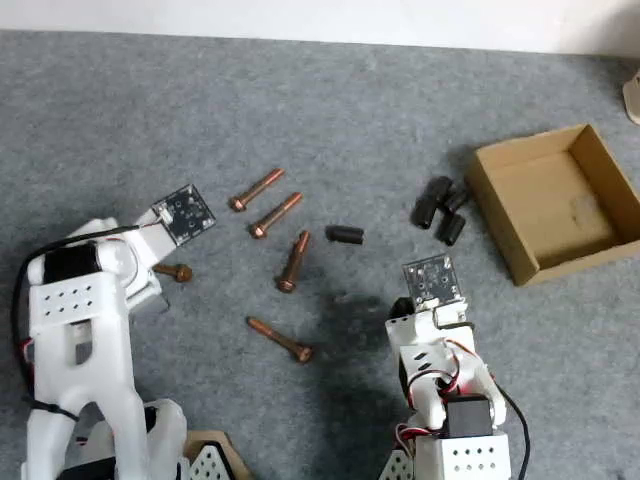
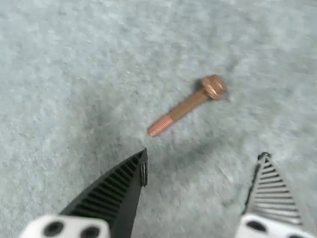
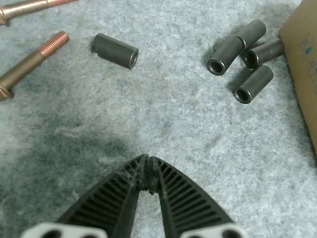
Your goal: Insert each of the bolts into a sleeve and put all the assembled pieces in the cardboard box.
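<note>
Spread wide, the left claw (image 2: 203, 158) hangs over the grey mat (image 2: 74, 59), with bare mat between its two ribbed black fingers and nothing in its grip. A copper bolt (image 2: 188, 106) lies flat just ahead of the tips, untouched. From above, the left arm (image 1: 75, 330) rises at the near left corner and leans its wrist inward toward the scattered bolts.

The right claw (image 3: 148, 173) is pressed together, tip against tip, holding nothing. The right arm (image 1: 440, 380) stands at the near edge, right of centre, and points away over the table.

Four more bolts (image 1: 276, 215) lie loose in the middle of the mat, apart from one another. A lone sleeve (image 3: 115, 50) lies on its side between those bolts and a cluster of four sleeves (image 3: 225, 54), which are bunched together just beside the left wall of the cardboard box (image 1: 510, 250). The box sits open-topped at the right side, with its walls upright.

Open mat stretches from the right claw's tips up to the sleeves, and a broad bare band runs behind the bolts to the far edge, where the mat meets a pale strip (image 1: 300, 20).
</note>
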